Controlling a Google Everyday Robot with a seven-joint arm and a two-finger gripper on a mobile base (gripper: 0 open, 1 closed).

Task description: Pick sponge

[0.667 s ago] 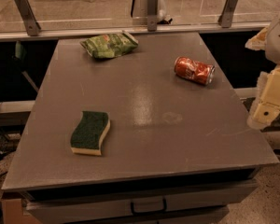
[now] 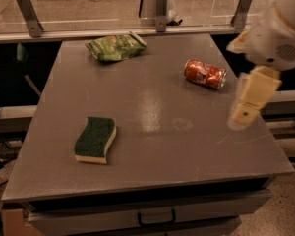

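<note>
The sponge (image 2: 95, 139) lies lower left on the table (image 2: 157, 87), well apart from the hand (image 2: 248, 102) at the right edge. Its long axis runs up-frame. The hand is released, not clenched.

Rough-topped sponge (image 2: 95, 139), glossy can (image 2: 205, 74), plastic jaws right

Pale arm (image 2: 278, 33) at upper right of frame; gripper (image 2: 245, 109) below it, angled down-left, at mid-right.

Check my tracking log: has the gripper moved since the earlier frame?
Yes. The gripper has shifted left, in over the table, nearer the can.
</note>
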